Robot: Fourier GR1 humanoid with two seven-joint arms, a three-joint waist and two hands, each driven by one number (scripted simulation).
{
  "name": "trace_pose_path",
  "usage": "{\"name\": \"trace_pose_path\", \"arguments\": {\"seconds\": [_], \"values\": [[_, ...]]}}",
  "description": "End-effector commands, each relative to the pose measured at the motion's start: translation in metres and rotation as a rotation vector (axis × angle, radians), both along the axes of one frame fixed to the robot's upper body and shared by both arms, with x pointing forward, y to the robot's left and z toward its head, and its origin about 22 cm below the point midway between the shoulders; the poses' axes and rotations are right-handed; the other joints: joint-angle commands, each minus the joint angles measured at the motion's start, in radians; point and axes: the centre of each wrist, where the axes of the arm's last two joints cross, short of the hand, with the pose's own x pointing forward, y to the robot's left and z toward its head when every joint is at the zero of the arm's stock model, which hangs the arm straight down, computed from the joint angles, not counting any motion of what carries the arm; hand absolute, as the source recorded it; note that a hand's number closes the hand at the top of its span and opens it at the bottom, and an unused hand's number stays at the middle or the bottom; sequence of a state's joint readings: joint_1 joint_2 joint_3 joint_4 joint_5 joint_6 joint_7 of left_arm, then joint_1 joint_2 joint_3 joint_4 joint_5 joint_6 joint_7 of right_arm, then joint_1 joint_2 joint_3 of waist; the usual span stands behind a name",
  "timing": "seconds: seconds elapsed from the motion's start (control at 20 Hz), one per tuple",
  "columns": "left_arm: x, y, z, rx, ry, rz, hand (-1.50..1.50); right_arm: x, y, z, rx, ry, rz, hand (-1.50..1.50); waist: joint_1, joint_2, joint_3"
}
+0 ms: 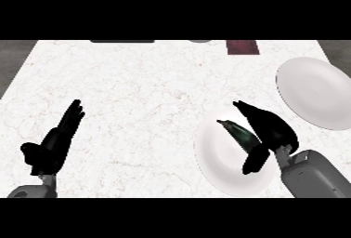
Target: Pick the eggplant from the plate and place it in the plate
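Head view, looking steeply down on a white marbled counter. Two white plates are present: the near plate at lower right and the far plate at the right edge, apart from each other with a strip of bare counter between them. One eggplant, dark and elongated, lies on the upper part of the near plate. Two black hands enter from the lower edge. The right hand sits over the near plate just beside the eggplant; its fingers extend past the vegetable on the right and its thumb reaches down on the other side, so the hand brackets the eggplant, though whether it has closed on it cannot be told. The left hand rests at lower left, fingers straight and pressed together, holding nothing. Three small dark or grey items, one of them maroon, line the far edge. Wide open counter spans the centre and left.
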State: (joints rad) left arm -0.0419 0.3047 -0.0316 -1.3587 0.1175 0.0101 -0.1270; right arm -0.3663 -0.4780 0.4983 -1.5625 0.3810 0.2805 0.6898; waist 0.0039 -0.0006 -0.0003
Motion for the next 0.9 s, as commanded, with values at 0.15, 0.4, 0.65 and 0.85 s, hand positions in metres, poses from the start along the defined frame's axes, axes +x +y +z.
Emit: {"name": "trace_pose_path", "arguments": {"seconds": [0.15,0.4,0.65,0.85], "values": [[0.002,-0.001,0.002,-0.002,-0.006,0.02,0.0,0.004,-0.019,-0.001,-0.069,0.087,0.002,-1.5,-0.003,0.0,0.0],[0.006,-0.004,-0.012,-0.022,0.006,-0.007,0.0,0.015,0.002,-0.052,-0.098,0.099,0.008,-1.5,-0.001,0.002,0.0],[-0.006,-0.001,-0.03,0.01,-0.004,-0.005,0.0,0.03,-0.006,-0.052,-0.157,0.106,0.023,-1.5,0.001,0.002,0.0],[-0.006,-0.011,-0.022,-0.003,0.005,0.025,0.0,0.035,-0.001,-0.054,-0.163,0.085,-0.009,-1.5,0.0,0.001,0.0]]}}
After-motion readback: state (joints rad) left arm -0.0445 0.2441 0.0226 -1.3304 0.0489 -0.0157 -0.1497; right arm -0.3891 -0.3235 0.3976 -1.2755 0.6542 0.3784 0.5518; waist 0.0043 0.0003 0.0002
